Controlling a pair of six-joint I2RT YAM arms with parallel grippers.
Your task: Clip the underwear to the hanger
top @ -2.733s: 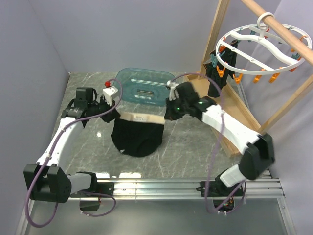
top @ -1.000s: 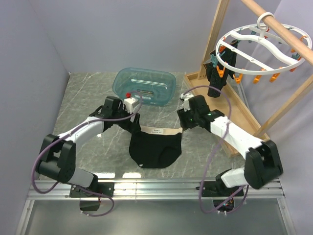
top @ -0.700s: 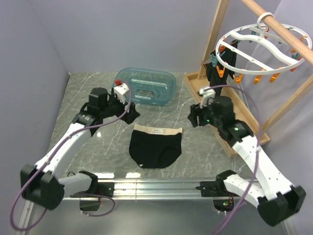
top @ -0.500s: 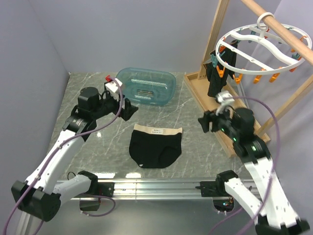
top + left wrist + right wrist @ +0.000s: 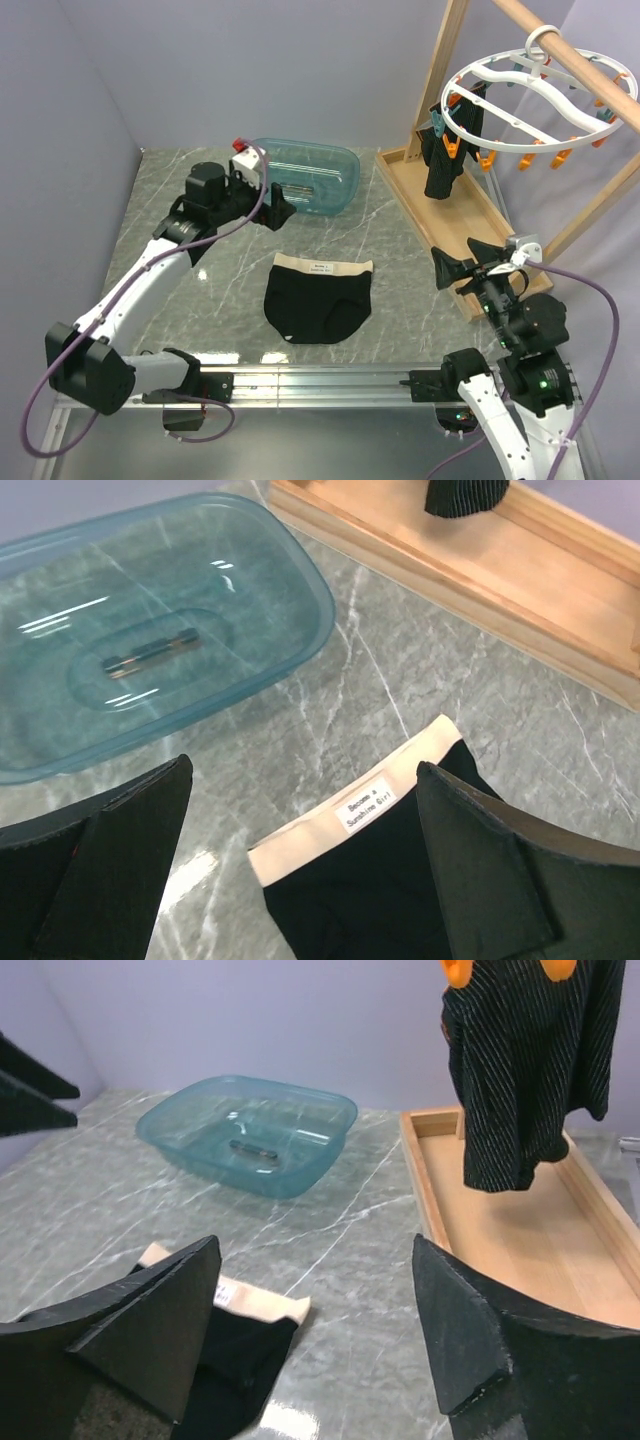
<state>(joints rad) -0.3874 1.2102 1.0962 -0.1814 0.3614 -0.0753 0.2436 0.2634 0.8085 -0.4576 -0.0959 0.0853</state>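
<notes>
Down on the surface [image 5: 400,240], flat between the arms, waistband toward the teal basin [image 5: 305,172]: the underwear [image 5: 318,300]. Hovering by the basin, wide open and empty: the left tool [image 5: 283,212]. Splayed and empty near the wooden base [image 5: 450,205]: the right tool [image 5: 455,256]. Up on the pole [image 5: 572,52]: the hanger [image 5: 540,100].

I read a grey marble table [image 5: 400,228] carrying three items. The underwear [image 5: 318,298] lies flat, below the left gripper [image 5: 279,203] and leftward of the right gripper [image 5: 456,257]. The teal basin [image 5: 312,173] sits just behind the left gripper. The wooden rack base [image 5: 470,215] extends beyond the right gripper.
</notes>
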